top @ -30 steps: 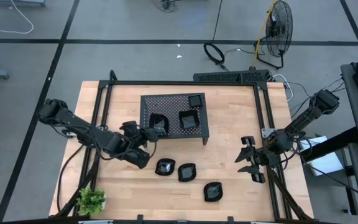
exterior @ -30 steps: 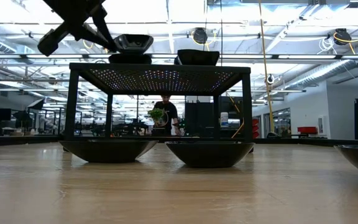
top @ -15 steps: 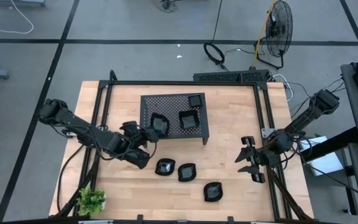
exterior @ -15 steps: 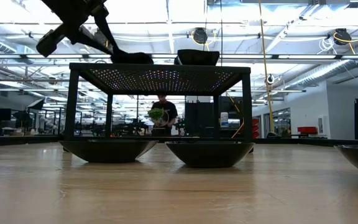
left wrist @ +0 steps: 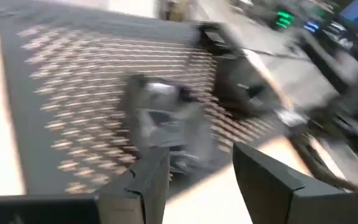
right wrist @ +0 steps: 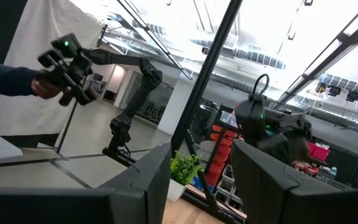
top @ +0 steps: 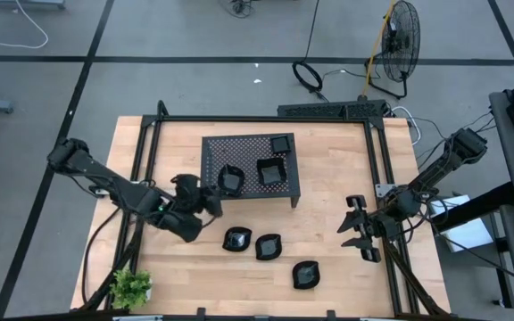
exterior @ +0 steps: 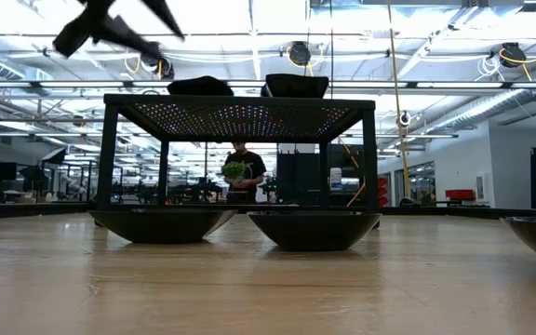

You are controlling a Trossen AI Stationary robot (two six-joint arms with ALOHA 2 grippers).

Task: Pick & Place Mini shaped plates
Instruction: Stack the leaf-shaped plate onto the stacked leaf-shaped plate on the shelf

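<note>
The black perforated rack stands at the table's far middle. On its top rest a wavy-edged mini plate, a square one and a smaller square one. Three more mini plates lie on the table near the front. My left gripper hovers open just off the rack's near-left corner, and the wavy plate shows blurred ahead of its fingers. My right gripper waits open at the table's right.
A small green plant stands at the near-left corner. A black frame runs around the table's edges. In the low view two plates sit in front of the rack's legs. A person stands in the room behind.
My left gripper has opened and let go of the wavy plate, which has come down onto the rack's near-left part and rests there. The gripper has then risen a little.
</note>
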